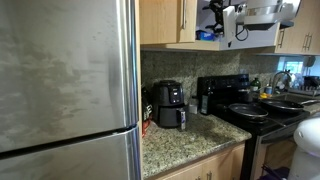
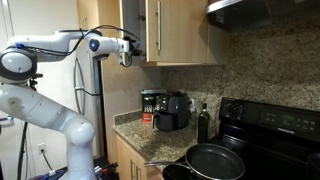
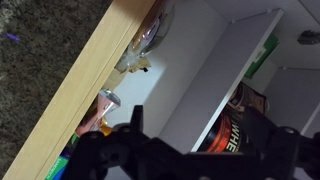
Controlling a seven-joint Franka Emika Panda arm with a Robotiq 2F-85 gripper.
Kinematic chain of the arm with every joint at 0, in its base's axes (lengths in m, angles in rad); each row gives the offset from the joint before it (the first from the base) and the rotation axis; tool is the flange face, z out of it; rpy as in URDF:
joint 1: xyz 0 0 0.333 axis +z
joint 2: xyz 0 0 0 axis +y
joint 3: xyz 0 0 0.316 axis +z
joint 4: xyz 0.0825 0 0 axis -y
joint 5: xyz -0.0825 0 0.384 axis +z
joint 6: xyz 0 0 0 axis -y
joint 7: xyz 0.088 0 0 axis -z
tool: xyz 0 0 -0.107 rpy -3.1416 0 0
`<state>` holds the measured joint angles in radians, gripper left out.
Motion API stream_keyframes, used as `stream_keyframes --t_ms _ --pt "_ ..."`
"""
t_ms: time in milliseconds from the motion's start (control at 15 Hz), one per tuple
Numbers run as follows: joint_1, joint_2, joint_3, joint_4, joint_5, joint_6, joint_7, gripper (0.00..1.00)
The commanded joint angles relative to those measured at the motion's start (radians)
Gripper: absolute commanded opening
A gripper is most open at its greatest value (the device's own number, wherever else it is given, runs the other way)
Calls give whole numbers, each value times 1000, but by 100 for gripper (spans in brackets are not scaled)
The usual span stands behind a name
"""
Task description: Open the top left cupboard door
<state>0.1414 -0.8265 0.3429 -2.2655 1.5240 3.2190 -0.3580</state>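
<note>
Door (image 3: pixel 80 90): ajar, long axis vertical, cupboard's bottom edge just left of jaws in wrist view | Jaws: spread, empty | Next: likely swing door outward.

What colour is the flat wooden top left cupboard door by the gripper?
The top left cupboard door is light honey-coloured wood, shown best in the second exterior view.

Both exterior views face the counter (image 1: pixel 190 140) from the front, stove (image 2: pixel 270 125) at 4 o'clock. Your wrist view looks close into the cupboard (image 3: pixel 195 70).
</note>
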Motion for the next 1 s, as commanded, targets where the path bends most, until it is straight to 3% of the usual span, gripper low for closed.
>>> stream_keyframes --t_ms 0,533,733,933 --pt "27 21 -5 -46 -47 -132 34 100" --pt "61 2 -35 -50 -155 -438 87 100" --pt "104 -52 -58 -94 -159 -564 96 100" --pt "156 -93 -25 -156 -141 -620 59 100"
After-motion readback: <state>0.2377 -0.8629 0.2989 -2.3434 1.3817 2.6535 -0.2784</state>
